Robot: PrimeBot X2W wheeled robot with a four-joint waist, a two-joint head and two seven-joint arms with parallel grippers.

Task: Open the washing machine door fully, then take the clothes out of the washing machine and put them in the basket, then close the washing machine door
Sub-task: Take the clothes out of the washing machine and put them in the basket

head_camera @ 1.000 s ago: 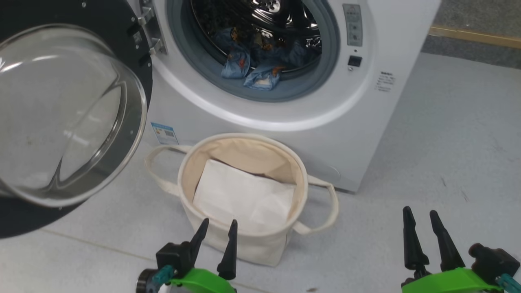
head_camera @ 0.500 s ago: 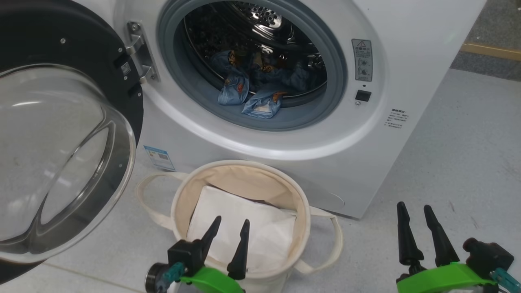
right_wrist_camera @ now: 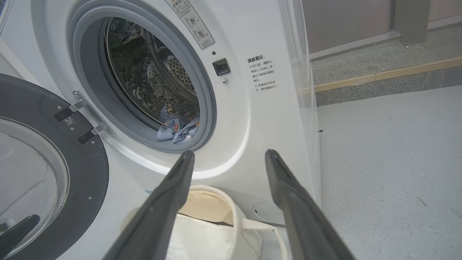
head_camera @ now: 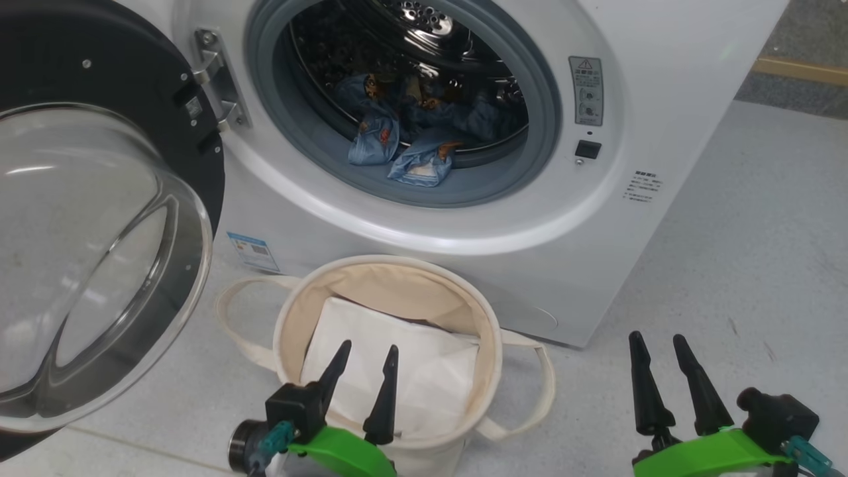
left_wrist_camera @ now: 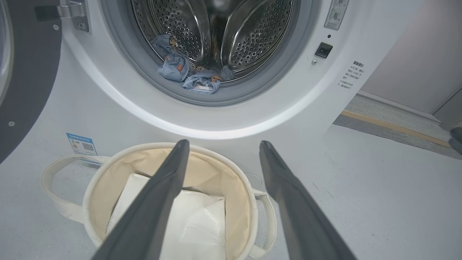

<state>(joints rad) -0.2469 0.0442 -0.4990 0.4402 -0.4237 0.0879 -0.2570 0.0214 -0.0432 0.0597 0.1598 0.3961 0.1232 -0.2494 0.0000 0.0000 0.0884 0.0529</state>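
The white washing machine (head_camera: 662,86) stands ahead with its black-rimmed glass door (head_camera: 99,265) swung wide open to the left. Light blue clothes (head_camera: 404,149) with orange prints lie at the front of the steel drum, also seen as clothes (left_wrist_camera: 191,74) and clothes (right_wrist_camera: 177,130) in the wrist views. The cream basket (head_camera: 291,318) sits on the floor below the drum opening, holding a white sheet (head_camera: 391,371). My left gripper (head_camera: 368,348) hangs open over the basket's near rim. My right gripper (head_camera: 656,339) is open above bare floor, right of the basket.
Grey floor (head_camera: 748,245) stretches to the right of the machine, ending at a wooden strip (head_camera: 801,69) along a darker band. The open door (right_wrist_camera: 50,173) takes up the space on the left. The basket's handles (head_camera: 530,397) stick out on both sides.
The head camera has tilted up, so the drum opening shows fuller and the basket sits lower in view. Both grippers stay open at about the same places.
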